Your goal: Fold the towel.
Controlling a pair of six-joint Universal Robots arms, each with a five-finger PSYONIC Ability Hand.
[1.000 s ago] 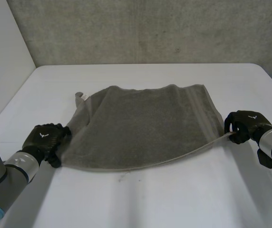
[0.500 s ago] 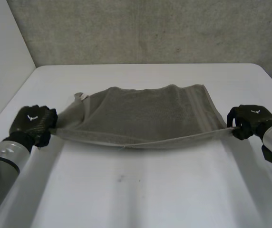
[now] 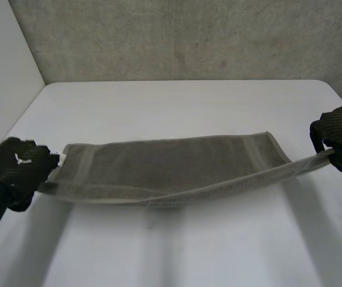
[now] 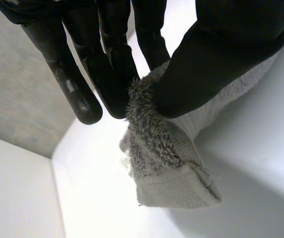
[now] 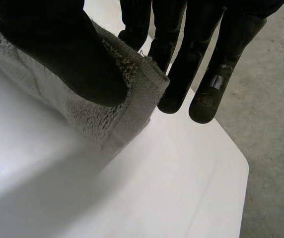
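Note:
A grey towel (image 3: 165,170) hangs stretched between my two hands above the white table (image 3: 177,107), sagging in the middle. My left hand (image 3: 18,170) pinches its near left corner; the left wrist view shows the thumb (image 4: 216,54) pressing the towel corner (image 4: 167,163) against the fingers. At the other end my right hand (image 3: 341,137) pinches the near right corner, and in the right wrist view its thumb (image 5: 57,49) clamps the towel's hemmed edge (image 5: 132,106) against the fingers.
A concrete wall (image 3: 189,36) runs behind the table's far edge. A pale wall (image 3: 3,78) stands at the left side. The table's right far corner (image 3: 329,86) is rounded.
The left hand closed on the towel's corner. Both hands then rose and moved apart, lifting the towel's near edge off the table and pulling the towel taut.

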